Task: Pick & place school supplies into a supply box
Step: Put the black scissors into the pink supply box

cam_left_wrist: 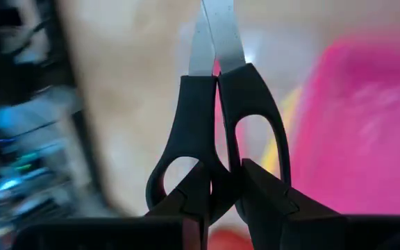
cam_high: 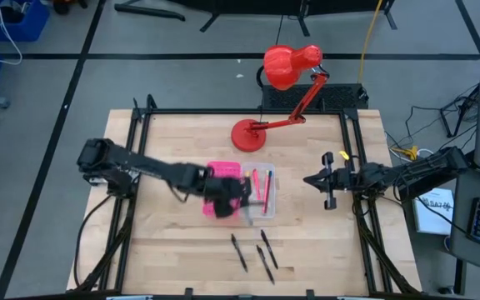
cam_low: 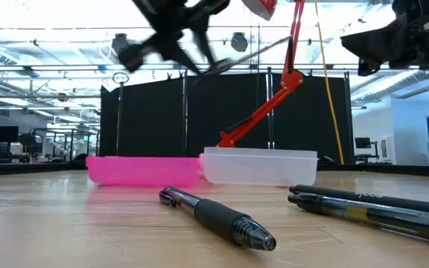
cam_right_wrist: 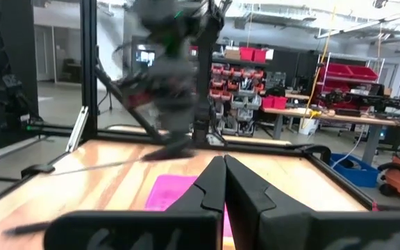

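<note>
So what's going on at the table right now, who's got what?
The left gripper holds the black-handled scissors by the handles, up in the air over the supply box. A few pens already lie in the box's clear tray, and three dark pens are on the table nearer the front edge. The right gripper waits shut at the right side, holding nothing.

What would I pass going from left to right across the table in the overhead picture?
Left arm's base → left gripper, holding the scissors over the supply box → right gripper, shut and waiting beside the table's right edge → right arm.
</note>
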